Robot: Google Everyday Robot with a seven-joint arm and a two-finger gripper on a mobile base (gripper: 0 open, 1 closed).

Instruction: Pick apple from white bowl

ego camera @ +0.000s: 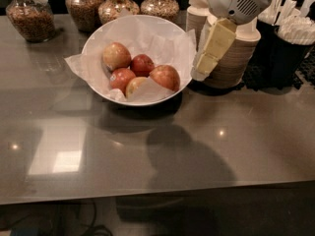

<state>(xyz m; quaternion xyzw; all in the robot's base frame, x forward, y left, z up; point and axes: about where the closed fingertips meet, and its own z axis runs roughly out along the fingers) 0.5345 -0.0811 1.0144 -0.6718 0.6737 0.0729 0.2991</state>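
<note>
The white bowl point(170, 26), lined with crinkled white paper, stands at the back middle of the grey counter. It holds several apples. The palest apple point(116, 56), yellowish-tan with a pink blush, lies at the bowl's left. Darker red apples point(142, 64) lie beside it in the middle and to the right. My gripper point(203, 65), cream-coloured under a white wrist, hangs tilted just outside the bowl's right rim, above the counter and in front of the stacked tan bowls. It holds nothing that I can see.
Stacked tan disposable bowls point(234, 58) stand right of the white bowl. Several glass jars of grains point(32, 16) line the back edge. Black holders with straws and utensils point(290, 43) stand at the far right. The counter's front edge point(147, 193) runs across the lower view.
</note>
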